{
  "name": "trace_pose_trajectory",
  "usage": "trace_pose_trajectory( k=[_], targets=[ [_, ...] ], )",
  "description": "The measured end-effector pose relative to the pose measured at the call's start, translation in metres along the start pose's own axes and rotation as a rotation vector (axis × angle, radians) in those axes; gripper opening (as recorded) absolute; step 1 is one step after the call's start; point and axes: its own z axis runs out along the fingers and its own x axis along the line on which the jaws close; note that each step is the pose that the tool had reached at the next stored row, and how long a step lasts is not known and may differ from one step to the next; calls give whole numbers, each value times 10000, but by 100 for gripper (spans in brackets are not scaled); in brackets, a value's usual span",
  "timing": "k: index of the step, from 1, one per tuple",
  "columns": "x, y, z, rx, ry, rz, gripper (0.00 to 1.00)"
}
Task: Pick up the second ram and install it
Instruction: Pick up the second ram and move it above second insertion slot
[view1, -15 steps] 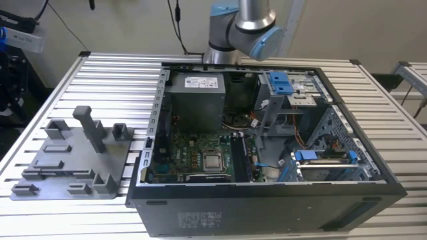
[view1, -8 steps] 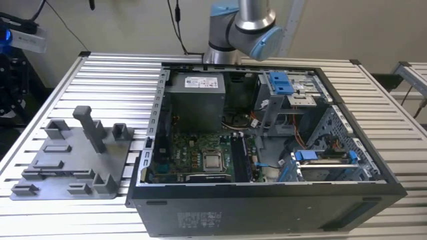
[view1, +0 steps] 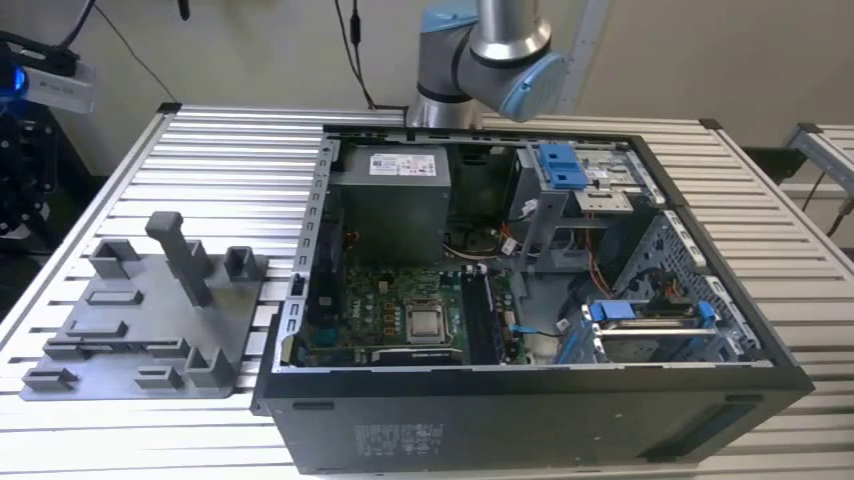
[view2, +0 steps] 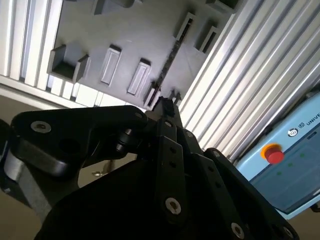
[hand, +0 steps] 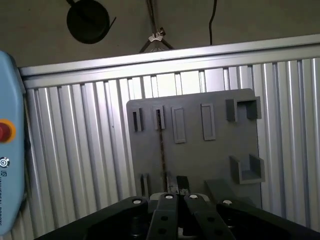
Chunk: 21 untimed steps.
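The second ram (hand: 162, 150) is a thin dark strip standing on edge in a slot of the grey fixture plate (hand: 200, 160). In the second wrist view the same second ram (view2: 168, 62) runs across the fixture plate (view2: 125, 35). My gripper (hand: 176, 184) hangs well above the plate, in line with the near end of the ram and apart from it. Its fingers sit close together with nothing between them, and they converge the same way in the second wrist view, where the gripper (view2: 168, 100) shows again. In the exterior view the fixture plate (view1: 147, 320) lies to the left of the open computer case (view1: 534, 400).
The slatted aluminium table (view1: 227, 150) carries both case and plate. The arm's base (view1: 487, 50) stands behind the case. A pale blue control pendant with a red button (view2: 274, 154) lies beside the table. Empty holders and a tall post (view1: 180, 255) rise from the plate.
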Motion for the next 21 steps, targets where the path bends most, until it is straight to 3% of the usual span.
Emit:
trace_pose_trajectory(
  k=[4, 7, 8, 10, 12, 13, 21],
  targets=[
    [3, -1, 1, 1, -1, -1, 12],
    [5, -1, 1, 1, -1, -1, 30],
    [6, -1, 1, 1, -1, -1, 30],
    [7, -1, 1, 1, -1, -1, 42],
    [8, -1, 2, 1, -2, -1, 42],
    [8, -2, 9, 2, -2, -2, 48],
    [6, 1, 150, 60, -23, -1, 48]
  ],
)
